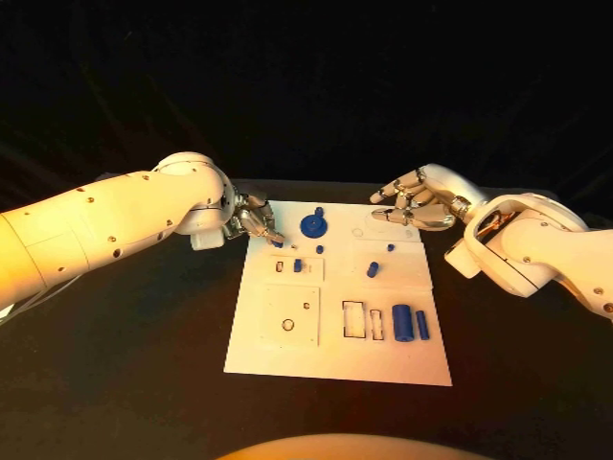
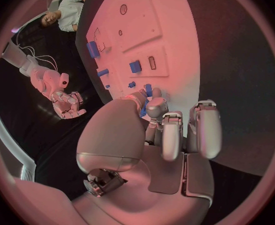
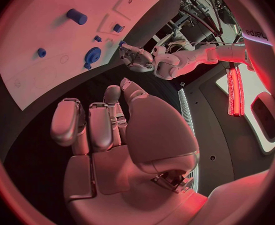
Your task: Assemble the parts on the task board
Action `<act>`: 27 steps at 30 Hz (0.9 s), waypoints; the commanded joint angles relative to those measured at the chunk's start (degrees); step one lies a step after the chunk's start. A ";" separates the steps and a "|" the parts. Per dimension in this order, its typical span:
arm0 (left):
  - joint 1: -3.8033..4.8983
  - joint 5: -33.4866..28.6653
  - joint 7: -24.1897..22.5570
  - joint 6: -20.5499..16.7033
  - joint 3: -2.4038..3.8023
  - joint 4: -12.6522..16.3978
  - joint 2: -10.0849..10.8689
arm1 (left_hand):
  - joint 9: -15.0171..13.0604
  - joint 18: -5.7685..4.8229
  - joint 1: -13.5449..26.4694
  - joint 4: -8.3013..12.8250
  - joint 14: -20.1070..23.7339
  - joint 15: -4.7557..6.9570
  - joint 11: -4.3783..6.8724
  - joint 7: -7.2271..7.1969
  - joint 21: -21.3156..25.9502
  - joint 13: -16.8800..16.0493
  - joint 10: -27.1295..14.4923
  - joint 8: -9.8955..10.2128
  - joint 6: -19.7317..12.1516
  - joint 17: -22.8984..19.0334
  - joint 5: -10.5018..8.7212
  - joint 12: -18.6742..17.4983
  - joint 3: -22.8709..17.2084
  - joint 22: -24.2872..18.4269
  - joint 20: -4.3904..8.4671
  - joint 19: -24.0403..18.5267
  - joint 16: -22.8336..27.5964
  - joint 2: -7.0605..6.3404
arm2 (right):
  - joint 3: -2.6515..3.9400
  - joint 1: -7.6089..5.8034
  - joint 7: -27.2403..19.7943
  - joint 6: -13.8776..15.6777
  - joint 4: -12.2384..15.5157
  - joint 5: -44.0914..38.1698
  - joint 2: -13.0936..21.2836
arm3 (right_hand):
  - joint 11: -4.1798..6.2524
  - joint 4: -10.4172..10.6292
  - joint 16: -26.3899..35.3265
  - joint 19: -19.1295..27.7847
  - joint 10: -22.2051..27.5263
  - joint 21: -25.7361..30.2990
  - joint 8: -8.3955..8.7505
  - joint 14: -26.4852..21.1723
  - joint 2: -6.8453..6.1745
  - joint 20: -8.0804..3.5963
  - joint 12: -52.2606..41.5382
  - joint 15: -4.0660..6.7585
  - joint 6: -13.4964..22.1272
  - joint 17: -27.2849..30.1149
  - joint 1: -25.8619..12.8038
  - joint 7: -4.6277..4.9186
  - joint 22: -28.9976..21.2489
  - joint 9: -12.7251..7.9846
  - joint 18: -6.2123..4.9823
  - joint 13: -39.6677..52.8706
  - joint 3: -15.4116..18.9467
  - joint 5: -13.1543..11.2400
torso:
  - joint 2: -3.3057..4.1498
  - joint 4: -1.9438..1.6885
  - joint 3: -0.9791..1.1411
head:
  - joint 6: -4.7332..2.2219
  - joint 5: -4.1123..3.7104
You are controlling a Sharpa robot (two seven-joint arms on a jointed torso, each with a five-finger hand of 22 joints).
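A white rectangular task board (image 1: 337,359) is seen mid-table, holding seven small blue parts (image 1: 403,323). The left hand (image 1: 253,219) and right hand (image 1: 415,203) are curled, the left holding a small blue part and the right nothing, at its far corners.

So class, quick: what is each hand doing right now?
Left hand: at the task board's far corner, fingers curled, gripping a small blue part.
Right hand: empty, fingers curled.
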State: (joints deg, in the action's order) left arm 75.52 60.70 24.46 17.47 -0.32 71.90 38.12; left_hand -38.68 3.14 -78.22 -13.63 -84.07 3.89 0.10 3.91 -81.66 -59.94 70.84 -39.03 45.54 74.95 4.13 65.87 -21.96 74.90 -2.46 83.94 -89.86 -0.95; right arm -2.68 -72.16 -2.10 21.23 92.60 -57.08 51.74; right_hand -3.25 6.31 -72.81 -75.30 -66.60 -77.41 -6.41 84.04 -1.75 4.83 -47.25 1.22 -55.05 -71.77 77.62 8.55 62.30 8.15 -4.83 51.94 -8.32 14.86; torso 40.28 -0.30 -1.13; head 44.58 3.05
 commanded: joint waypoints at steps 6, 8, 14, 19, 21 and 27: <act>-0.39 3.31 -2.25 1.47 -0.15 1.03 0.83 | -0.06 -0.69 -0.25 4.44 -5.93 -0.30 0.19 -0.13 -0.36 0.07 0.03 -0.18 0.49 15.05 -0.05 -0.18 -5.13 6.61 -0.27 1.15 -0.14 -0.41 | 0.00 0.07 -0.59 0.55 0.08 -0.90 -0.05 | 0.06 -0.12 0.33 0.33 0.23 0.36 -0.33 2.02 0.09 0.15 -0.12 -0.04 0.19 0.06 0.49 -0.11 -0.04 0.06 -0.84 0.10 -0.18 0.38 | -0.02 0.11 -0.02 | 0.00 0.11; -0.60 3.41 -2.11 1.99 -0.23 1.17 0.87 | -0.06 -0.70 -0.23 4.44 -5.93 -0.29 0.20 -0.14 -0.37 0.03 0.09 -0.18 0.52 15.05 -0.05 -0.15 -5.22 6.62 -0.26 1.16 -0.14 -0.48 | 0.00 0.08 -0.58 0.55 0.08 -0.88 -0.05 | 0.06 -0.12 0.33 0.33 0.23 0.36 -0.33 2.02 0.09 0.15 -0.12 -0.04 0.19 0.06 0.49 -0.11 -0.04 0.06 -0.84 0.10 -0.18 0.38 | -0.01 0.05 -0.01 | -0.03 0.10; -1.23 3.64 -1.77 3.43 -0.46 1.59 0.90 | -0.06 -0.70 -0.22 4.44 -5.93 -0.29 0.20 -0.14 -0.37 0.02 0.11 -0.19 0.54 15.05 -0.05 -0.14 -5.26 6.63 -0.26 1.16 -0.14 -0.50 | 0.00 0.11 -0.58 0.53 0.12 -0.86 -0.05 | 0.05 -0.09 0.38 0.32 0.18 0.37 -0.38 2.01 0.13 0.14 -0.13 -0.03 0.12 0.10 0.47 -0.10 -0.04 0.08 -0.83 0.08 -0.19 0.44 | 0.06 0.00 0.01 | 0.13 0.15; -1.69 3.69 -1.81 3.76 -0.56 1.87 0.96 | -0.06 -0.70 -0.21 4.44 -5.93 -0.28 0.21 -0.16 -0.37 0.02 0.15 -0.19 0.58 15.05 -0.04 -0.14 -5.41 6.64 -0.25 1.17 -0.14 -0.58 | 0.00 0.11 -0.56 0.52 0.15 -0.85 -0.04 | 0.05 -0.09 0.38 0.32 0.17 0.37 -0.38 2.01 0.13 0.14 -0.13 -0.03 0.12 0.10 0.47 -0.10 -0.04 0.08 -0.83 0.08 -0.19 0.44 | 0.05 0.02 -0.01 | 0.20 0.18; -1.83 3.70 -1.97 3.48 -0.58 1.91 0.94 | -0.06 -0.70 -0.21 4.44 -5.93 -0.28 0.21 -0.16 -0.37 0.02 0.15 -0.19 0.58 15.05 -0.04 -0.14 -5.41 6.64 -0.25 1.17 -0.14 -0.58 | 0.00 0.11 -0.56 0.51 0.16 -0.85 -0.04 | 0.05 -0.09 0.38 0.32 0.17 0.37 -0.38 2.01 0.13 0.14 -0.13 -0.03 0.12 0.10 0.47 -0.10 -0.04 0.08 -0.83 0.08 -0.19 0.44 | 0.03 0.02 0.00 | 0.26 0.25; -2.05 3.71 -2.23 3.24 -0.61 2.02 0.94 | -0.07 -0.73 -0.19 4.43 -5.93 -0.27 0.23 -0.17 -0.47 -0.15 0.32 -0.20 0.63 15.05 -0.04 0.01 -5.54 6.74 -0.25 1.23 -0.14 -0.64 | 0.00 0.11 -0.55 0.39 0.14 -0.82 -0.06 | 0.05 -0.08 0.38 0.32 0.17 0.37 -0.39 2.01 0.13 0.14 -0.13 -0.04 0.12 0.10 0.46 -0.10 -0.03 0.08 -0.83 0.07 -0.19 0.44 | 0.03 0.09 0.02 | 0.36 0.39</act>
State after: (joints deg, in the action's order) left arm 73.55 63.99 23.09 19.77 -0.92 73.74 39.08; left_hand -38.69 3.14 -77.86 -12.73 -84.07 3.89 0.10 3.89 -81.92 -60.03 70.84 -38.83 45.58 74.93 3.73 65.87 -23.80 74.94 -2.47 83.94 -89.86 -1.76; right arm -2.69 -72.09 -2.21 21.72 92.67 -57.31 51.71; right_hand -3.25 6.32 -72.82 -75.30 -66.60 -77.41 -6.41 84.03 -1.75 4.83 -47.25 1.22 -55.05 -71.73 77.62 8.55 62.30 8.17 -4.83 51.95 -8.32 15.09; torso 40.31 -0.26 -1.13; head 44.90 3.41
